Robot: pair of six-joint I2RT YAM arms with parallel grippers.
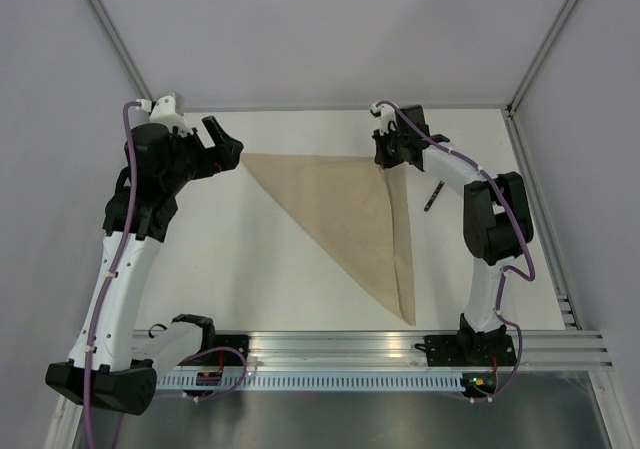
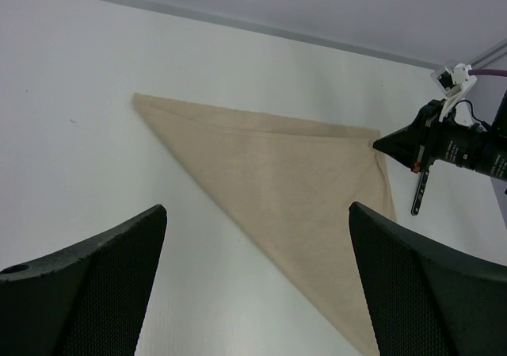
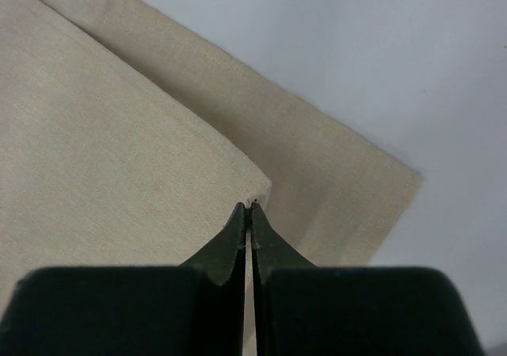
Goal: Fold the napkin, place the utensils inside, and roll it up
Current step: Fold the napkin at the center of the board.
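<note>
1. White tabletop (image 1: 250, 259) is seen from above. The napkin (image 1: 350, 214) is being folded into a triangle, so the first fold is judged not yet done. The fork (image 1: 433, 197) lies just beside it, not yet placed inside.
2. From the left wrist, the left gripper (image 2: 257, 213) is seen spread wide, holding nothing.
3. From the right wrist, the right gripper (image 3: 250, 208) is seen closed, apparently pinching the upper layer's corner. Rolling is left.

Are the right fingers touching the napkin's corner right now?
Touching. The right wrist view shows the right fingers shut, with their tips meeting on the upper-layer corner of the napkin.
</note>
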